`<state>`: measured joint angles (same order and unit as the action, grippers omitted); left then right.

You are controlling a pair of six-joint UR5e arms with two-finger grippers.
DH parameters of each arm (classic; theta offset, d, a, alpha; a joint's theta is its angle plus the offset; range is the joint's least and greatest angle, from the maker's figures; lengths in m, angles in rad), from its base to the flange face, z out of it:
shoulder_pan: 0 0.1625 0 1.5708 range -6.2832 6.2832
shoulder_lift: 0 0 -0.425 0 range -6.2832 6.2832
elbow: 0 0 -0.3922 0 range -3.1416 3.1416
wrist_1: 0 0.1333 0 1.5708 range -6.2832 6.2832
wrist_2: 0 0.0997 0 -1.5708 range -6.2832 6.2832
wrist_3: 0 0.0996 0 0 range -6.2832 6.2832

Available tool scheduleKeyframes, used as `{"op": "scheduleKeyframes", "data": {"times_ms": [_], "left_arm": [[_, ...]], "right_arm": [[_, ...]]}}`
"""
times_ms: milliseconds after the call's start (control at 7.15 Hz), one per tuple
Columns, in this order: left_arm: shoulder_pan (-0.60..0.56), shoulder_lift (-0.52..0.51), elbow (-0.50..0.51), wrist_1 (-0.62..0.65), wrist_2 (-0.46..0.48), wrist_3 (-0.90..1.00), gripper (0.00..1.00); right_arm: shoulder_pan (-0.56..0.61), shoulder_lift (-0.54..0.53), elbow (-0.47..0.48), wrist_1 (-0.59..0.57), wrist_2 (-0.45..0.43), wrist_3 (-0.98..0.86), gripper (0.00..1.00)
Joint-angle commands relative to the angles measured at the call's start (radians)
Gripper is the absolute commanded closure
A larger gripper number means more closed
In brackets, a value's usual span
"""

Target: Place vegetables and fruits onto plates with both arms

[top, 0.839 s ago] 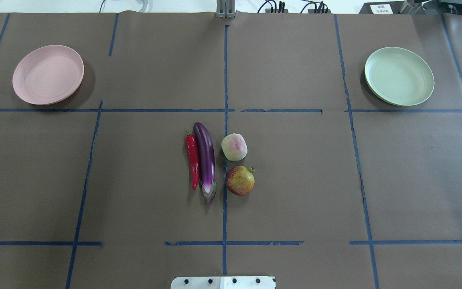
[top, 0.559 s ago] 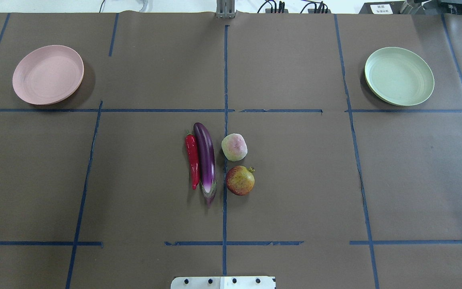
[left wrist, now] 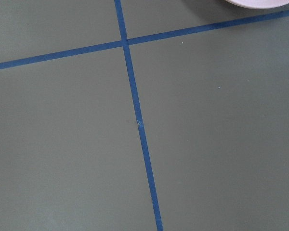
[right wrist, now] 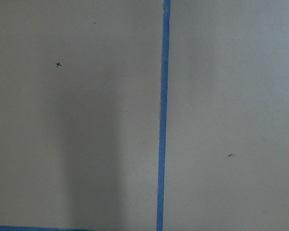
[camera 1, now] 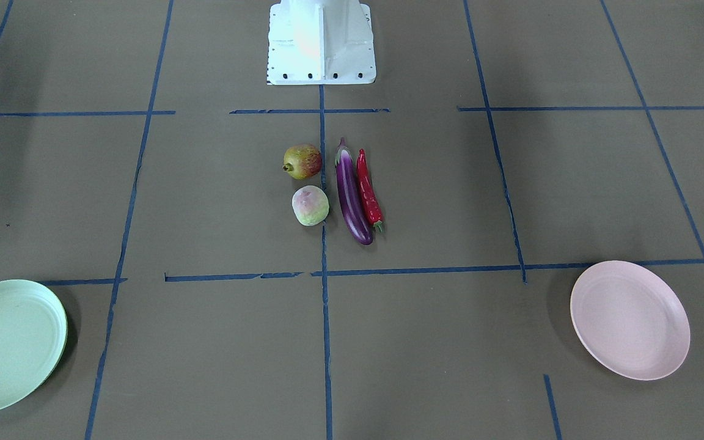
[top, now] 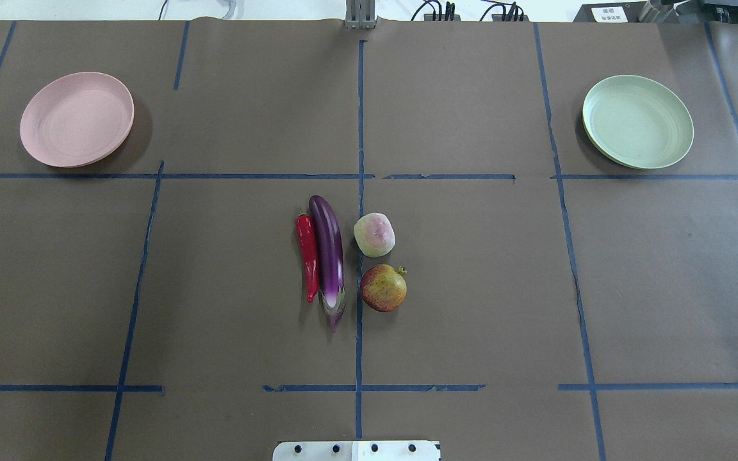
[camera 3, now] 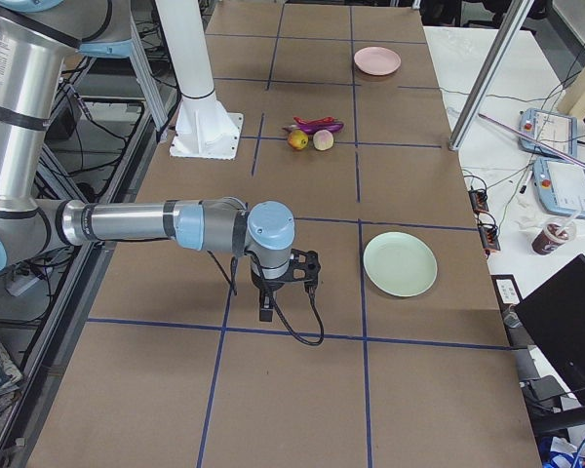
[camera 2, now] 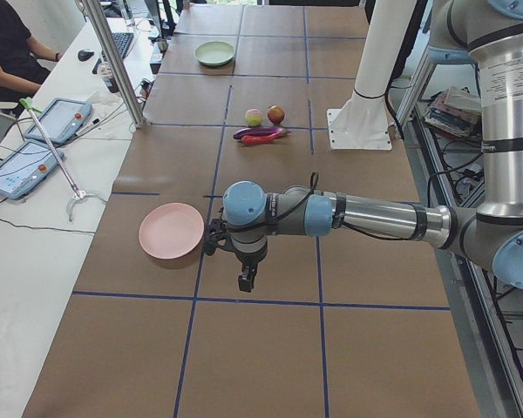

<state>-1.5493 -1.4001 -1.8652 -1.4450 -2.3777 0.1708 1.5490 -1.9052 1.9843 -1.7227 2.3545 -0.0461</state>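
Nothing moved vs earlier. Left end effector sits just beside pink plate, right end effector near green plate; open/closed can't tell. Eggplant, chili, red fruit, pale fruit lie mid-tabletop, well apart from both.

Eggplant v. glossy, smooth purple skin; chili shiny too, plastic-looking. Red-yellow fruit slight sheen, pale green fruit matt. Pink plate & green plate matt, smooth. Table covered w/ matt brown paper, blue tape lines, ragged in spots. Left arm & right arm: brushed-metal tubes, smooth plastic-looking caps.
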Motion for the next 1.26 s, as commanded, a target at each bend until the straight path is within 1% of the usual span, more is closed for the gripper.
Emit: {"op": "scheduleKeyframes", "data": {"times_ms": [0, 420, 559, 699, 839, 979, 1119], "left_arm": [[0.0, 0.004, -0.002, 0.0, -0.001, -0.001, 0.0], [0.002, 0.006, 0.006, -0.002, -0.001, 0.002, 0.0], [0.002, 0.006, 0.0, -0.002, -0.002, 0.001, 0.0], [0.003, 0.006, 0.001, 0.0, -0.002, -0.004, 0.0], [0.005, 0.006, 0.004, 0.0, -0.003, -0.005, 0.0], [0.005, 0.006, -0.002, -0.002, -0.009, -0.005, 0.0], [0.005, 0.004, -0.006, -0.002, -0.011, -0.007, 0.0]], "right_arm": [[-0.001, 0.0, -0.001, -0.002, 0.006, 0.006, 0.0], [-0.001, 0.002, 0.005, 0.002, 0.058, 0.005, 0.0], [-0.012, 0.014, 0.014, 0.003, 0.086, 0.011, 0.0], [-0.047, 0.059, 0.016, 0.017, 0.08, 0.047, 0.0], [-0.113, 0.116, 0.016, 0.044, 0.078, 0.204, 0.0], [-0.192, 0.182, 0.019, 0.114, 0.077, 0.385, 0.0], [-0.266, 0.234, 0.019, 0.211, 0.065, 0.554, 0.0]]}}
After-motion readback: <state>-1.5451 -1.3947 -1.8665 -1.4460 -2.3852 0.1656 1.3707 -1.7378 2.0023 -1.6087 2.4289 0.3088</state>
